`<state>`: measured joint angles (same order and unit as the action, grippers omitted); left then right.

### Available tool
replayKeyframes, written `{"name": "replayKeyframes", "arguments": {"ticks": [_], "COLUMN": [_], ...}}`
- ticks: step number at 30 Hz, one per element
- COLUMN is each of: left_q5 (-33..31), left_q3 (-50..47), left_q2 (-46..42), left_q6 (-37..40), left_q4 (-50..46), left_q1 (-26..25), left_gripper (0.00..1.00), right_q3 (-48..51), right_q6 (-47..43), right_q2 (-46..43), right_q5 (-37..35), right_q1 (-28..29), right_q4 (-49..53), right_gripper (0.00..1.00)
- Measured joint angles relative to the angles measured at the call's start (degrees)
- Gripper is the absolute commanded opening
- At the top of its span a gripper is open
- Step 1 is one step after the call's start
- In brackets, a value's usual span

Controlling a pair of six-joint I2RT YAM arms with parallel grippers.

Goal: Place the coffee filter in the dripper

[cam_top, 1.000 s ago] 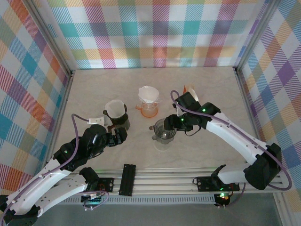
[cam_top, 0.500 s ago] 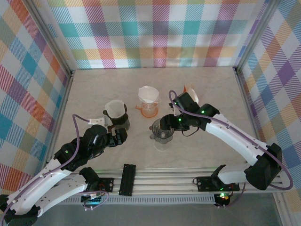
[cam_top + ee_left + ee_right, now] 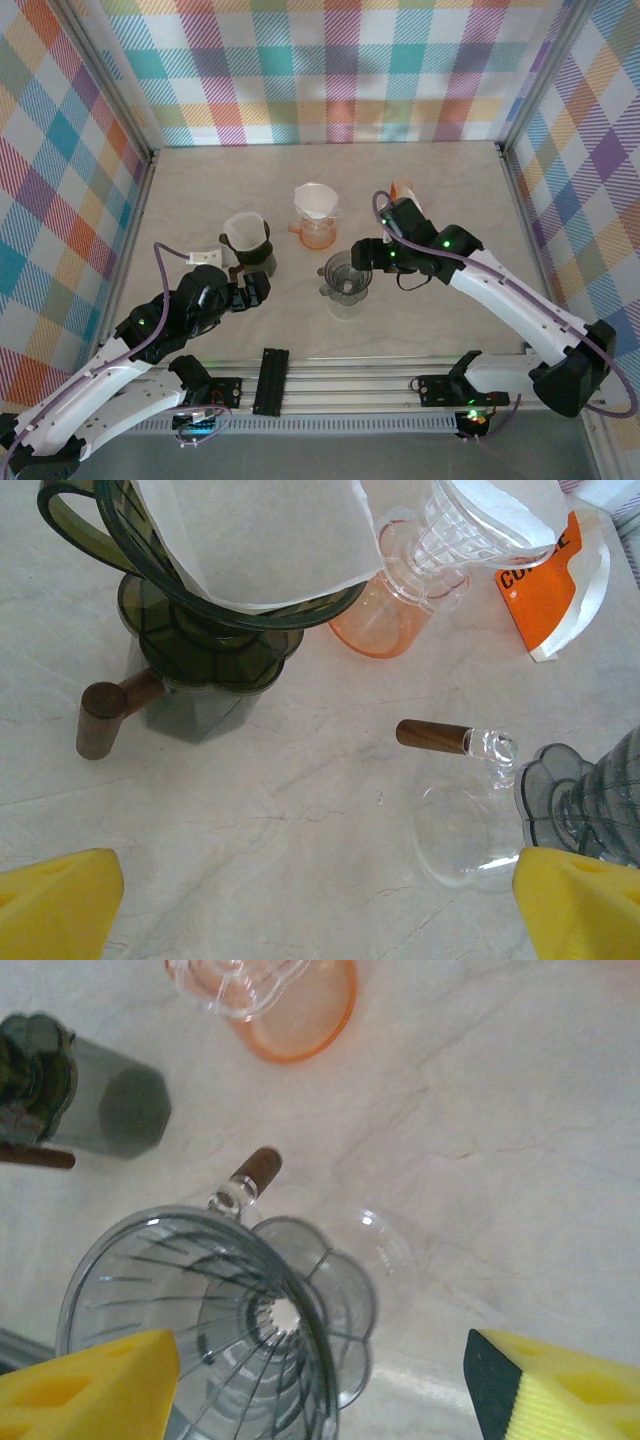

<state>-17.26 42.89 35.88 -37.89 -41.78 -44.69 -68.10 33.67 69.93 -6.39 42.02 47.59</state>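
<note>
Left end effector: fingers wide apart, holding nothing, near the dark dripper, which has a filter in it. Right end effector: fingers apart over the clear dripper, not clamped on it. A second filter sits in the orange dripper, further back on the worktop.

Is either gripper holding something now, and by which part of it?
Nothing is held. The left gripper is open; the right gripper is open, with the grey dripper standing free between its fingers.

White arm links, black joints, purple cables; yellow finger pads
</note>
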Motion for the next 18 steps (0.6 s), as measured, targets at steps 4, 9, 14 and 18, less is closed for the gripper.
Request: {"name": "replayKeyframes", "arguments": {"ticks": [4, 9, 14, 18], "left_q5": [0.04, 0.11, 0.28, 0.48], "left_q3": [0.07, 1.20, 2.60, 2.93], "left_q2": [0.07, 0.81, 1.01, 1.03], "left_q6": [0.00, 0.70, 1.77, 2.38], "left_q4": [0.17, 0.20, 0.37, 0.46], "left_q1": [0.00, 0.00, 0.00, 0.00], "left_gripper": [1.00, 1.00, 1.00, 1.00], "right_q3": [-1.68, -6.62, -11.61, -15.17], "right_q6": [-1.31, -3.80, -6.84, -9.79], "right_q2": [1.40, 9.01, 20.28, 29.00], "right_q5": [-5.07, -6.88, -7.50, -10.14], "right_q1": [-0.94, -8.70, -18.01, -22.38], "right_q4": [-0.57, -5.66, -9.46, -10.62], "right_gripper": [0.77, 0.71, 0.60, 0.49]}}
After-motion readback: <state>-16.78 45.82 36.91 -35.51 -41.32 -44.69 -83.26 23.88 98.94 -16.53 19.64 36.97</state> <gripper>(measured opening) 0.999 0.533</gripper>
